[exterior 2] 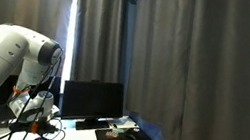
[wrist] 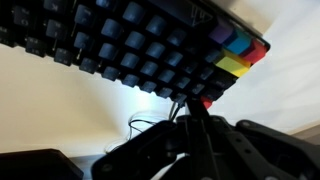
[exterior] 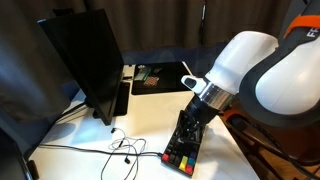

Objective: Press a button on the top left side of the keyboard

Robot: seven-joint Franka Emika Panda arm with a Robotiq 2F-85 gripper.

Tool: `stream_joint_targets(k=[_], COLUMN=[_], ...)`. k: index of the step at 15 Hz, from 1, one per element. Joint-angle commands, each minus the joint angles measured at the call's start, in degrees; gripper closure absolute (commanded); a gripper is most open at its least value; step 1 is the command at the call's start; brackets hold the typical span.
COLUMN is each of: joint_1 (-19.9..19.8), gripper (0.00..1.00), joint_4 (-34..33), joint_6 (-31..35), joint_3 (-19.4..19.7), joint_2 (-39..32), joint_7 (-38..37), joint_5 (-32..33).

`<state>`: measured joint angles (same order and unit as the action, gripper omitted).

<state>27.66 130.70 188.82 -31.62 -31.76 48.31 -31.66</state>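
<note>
Filling the lower half of the wrist view, the dark claw (wrist: 192, 128) pointed up at the keyboard (wrist: 130, 45), its tip just below the red key at the coloured corner, its jaws closed. That keyboard (exterior: 184, 148) lay at the lower centre of an exterior view on the white worktop (exterior: 140, 125), with the claw (exterior: 186, 135) directly over it. Outward, a black cable (exterior: 118, 150) trailed to its left and the big black monitor (exterior: 85, 60) stood upper left.
</note>
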Motion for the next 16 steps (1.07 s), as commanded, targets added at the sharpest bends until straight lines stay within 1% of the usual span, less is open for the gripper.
stream_joint_targets(k=[1, 2, 3, 4, 6, 8, 12, 16], joint_1=[-0.5, -0.5, -0.7, -0.5, -0.4, -0.1, -0.4, -1.1], gripper=[1.0, 1.0, 1.0, 1.0, 1.0, 1.0, 1.0, 1.0], joint_4=[-1.0, -0.9, 0.6, 0.6, 0.6, 0.7, 0.8, 0.8], joint_6=[1.8, 1.9, 1.9, 1.6, 1.6, 1.3, 0.5, -0.2], joint_3=[-0.6, -0.4, 1.3, 2.0, 3.7, 5.4, 6.8, 6.5], joint_2=[-1.6, -1.7, -1.4, -1.4, -1.7, -1.6, -1.5, -1.8], joint_7=[-0.5, -0.5, -11.3, -13.5, -21.0, -26.7, -32.6, -35.4], joint_5=[-0.3, -0.3, 11.5, 14.1, 21.7, 27.7, 34.2, 37.2])
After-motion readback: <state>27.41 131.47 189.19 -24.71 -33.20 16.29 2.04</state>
